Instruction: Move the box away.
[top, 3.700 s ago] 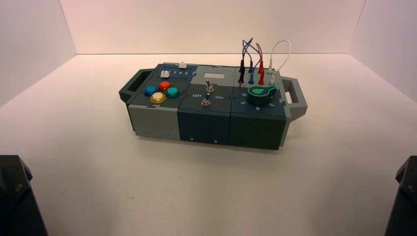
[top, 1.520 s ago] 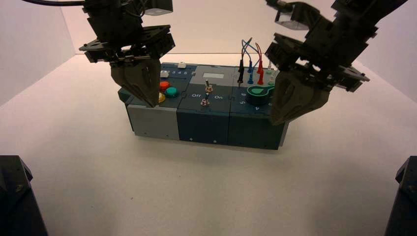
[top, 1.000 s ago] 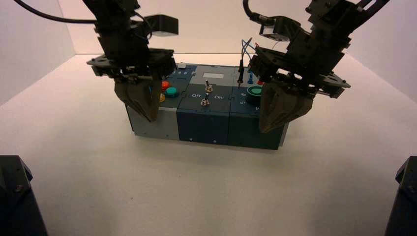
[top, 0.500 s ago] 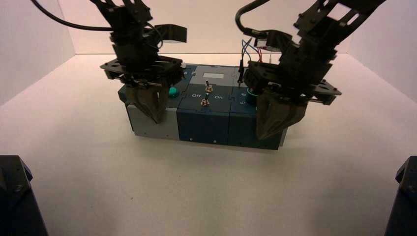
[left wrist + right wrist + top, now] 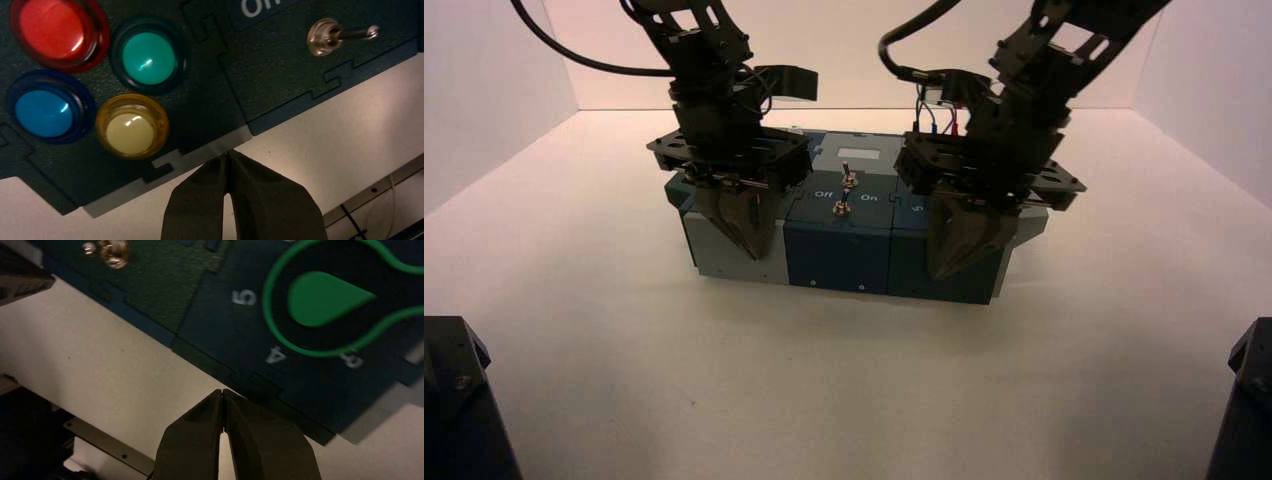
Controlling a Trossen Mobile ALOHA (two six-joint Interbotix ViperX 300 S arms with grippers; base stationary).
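The long dark-teal and grey box (image 5: 839, 255) stands across the middle of the white table. My left gripper (image 5: 746, 248) is shut and empty, pointing down in front of the box's grey left section, at its near top edge beside the yellow button (image 5: 131, 131). My right gripper (image 5: 951, 268) is shut and empty, pointing down before the box's right section, at the near edge below the green dial (image 5: 325, 300). The arms hide the buttons and dial in the high view. Two toggle switches (image 5: 843, 195) show between the arms.
Red (image 5: 51, 27), teal (image 5: 148, 57) and blue (image 5: 43, 112) buttons sit by the yellow one. Wires (image 5: 934, 108) rise at the box's back right. White walls enclose the table on three sides. Dark base corners (image 5: 459, 410) sit at the near left and right.
Both arms came in from above and have moved down and toward me, from out of view to the box's near front edge. The box has not moved.
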